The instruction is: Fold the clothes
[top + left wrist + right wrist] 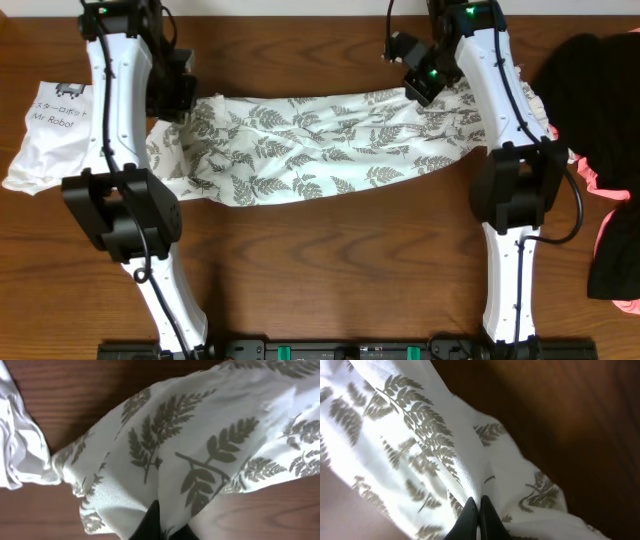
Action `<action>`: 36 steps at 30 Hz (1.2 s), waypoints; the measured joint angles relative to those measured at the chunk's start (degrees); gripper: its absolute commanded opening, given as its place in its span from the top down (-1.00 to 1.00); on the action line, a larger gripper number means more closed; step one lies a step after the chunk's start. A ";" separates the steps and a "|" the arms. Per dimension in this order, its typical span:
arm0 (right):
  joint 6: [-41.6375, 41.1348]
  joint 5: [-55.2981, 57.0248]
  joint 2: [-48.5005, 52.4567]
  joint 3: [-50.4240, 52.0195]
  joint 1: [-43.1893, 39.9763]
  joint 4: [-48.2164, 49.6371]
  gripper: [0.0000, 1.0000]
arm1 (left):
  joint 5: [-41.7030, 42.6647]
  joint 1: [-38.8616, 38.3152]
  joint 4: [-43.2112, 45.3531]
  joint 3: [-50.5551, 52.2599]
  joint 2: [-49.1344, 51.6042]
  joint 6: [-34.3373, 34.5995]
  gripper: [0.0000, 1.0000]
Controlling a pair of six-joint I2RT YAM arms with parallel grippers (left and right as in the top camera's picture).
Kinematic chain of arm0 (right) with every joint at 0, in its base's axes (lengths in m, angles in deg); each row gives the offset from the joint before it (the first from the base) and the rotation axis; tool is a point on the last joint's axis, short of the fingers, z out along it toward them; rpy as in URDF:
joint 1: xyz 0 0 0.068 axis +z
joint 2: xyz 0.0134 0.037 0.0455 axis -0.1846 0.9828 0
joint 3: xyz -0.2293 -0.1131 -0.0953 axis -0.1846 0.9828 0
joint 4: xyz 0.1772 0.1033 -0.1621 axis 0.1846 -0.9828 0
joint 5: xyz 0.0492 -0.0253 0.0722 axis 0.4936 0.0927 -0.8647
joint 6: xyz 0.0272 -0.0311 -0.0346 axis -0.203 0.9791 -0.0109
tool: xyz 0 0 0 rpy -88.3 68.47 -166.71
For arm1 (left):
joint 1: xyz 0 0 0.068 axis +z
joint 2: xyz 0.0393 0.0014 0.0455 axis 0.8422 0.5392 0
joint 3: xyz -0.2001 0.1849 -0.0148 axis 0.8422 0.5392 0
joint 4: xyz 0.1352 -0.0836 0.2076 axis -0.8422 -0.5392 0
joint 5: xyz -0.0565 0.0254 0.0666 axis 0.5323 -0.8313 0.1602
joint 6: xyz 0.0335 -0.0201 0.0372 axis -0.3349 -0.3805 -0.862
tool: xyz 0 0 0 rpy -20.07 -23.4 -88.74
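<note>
The clothes point(310, 140), a long thin white garment printed with grey fern leaves, stretch in a band across the wooden table between both arms. My left gripper point(183, 108) is shut on the garment's left end; in the left wrist view the dark fingertips point(150, 522) pinch a fold of the clothes point(200, 445). Well in from the right end my right gripper point(425, 90) is shut on the cloth. The right wrist view shows its two black fingertips point(470, 517) pressed together on a ridge of the clothes point(410, 435).
A plain white shirt point(55, 135) printed "Mr Robot" lies at the far left, its edge point(17, 450) beside the fern garment. Black point(600, 90) and pink point(600, 185) garments are piled at the right edge. The table's near half is bare wood point(330, 270).
</note>
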 measured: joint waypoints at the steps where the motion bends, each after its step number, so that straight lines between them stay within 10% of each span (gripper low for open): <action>1: 0.04 0.02 -0.04 -0.02 0.00 -0.72 0.97 | 0.00 0.50 -0.33 0.00 0.00 0.02 0.88; 36: -0.98 -0.33 -0.11 12.52 0.00 -11.56 0.96 | 0.00 3.15 -0.59 8.98 0.00 0.02 0.88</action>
